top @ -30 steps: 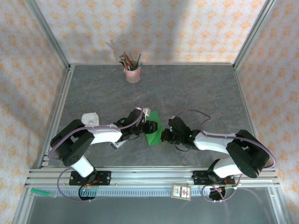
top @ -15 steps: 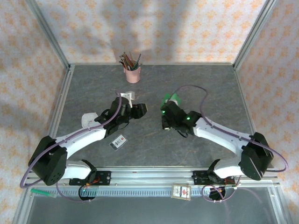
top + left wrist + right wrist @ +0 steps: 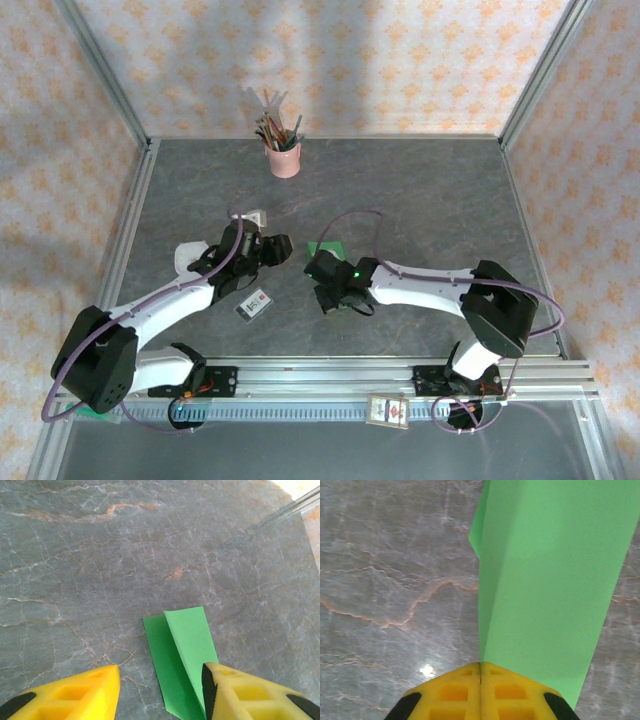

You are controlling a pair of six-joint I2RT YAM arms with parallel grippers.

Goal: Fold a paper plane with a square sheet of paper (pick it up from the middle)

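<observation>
The square sheet of paper [image 3: 545, 580] is bright green and folded into a narrower creased shape. My right gripper [image 3: 481, 664] is shut on its near end, and the crease runs out from the seam between the yellow fingers [image 3: 520, 690]. In the top view a green corner of the paper [image 3: 325, 247] shows just beyond the right gripper [image 3: 321, 260], mid-table. My left gripper [image 3: 284, 246] stands open to the left of it. In the left wrist view the folded paper [image 3: 180, 650] lies between the left gripper's [image 3: 161, 667] spread fingers, its right edge behind the right finger [image 3: 240, 690].
A pink cup of pencils [image 3: 284, 158] stands at the back of the grey stone-patterned table [image 3: 420, 190]. A small white dark-bordered card [image 3: 254, 303] lies near the left arm, and a white lump [image 3: 188, 257] further left. Metal rails [image 3: 330, 375] line the near edge.
The two grippers met over the green paper a second ago. The right gripper then carried it back and has returned to mid-table; the left arm has drawn back to the left and come off the paper.
</observation>
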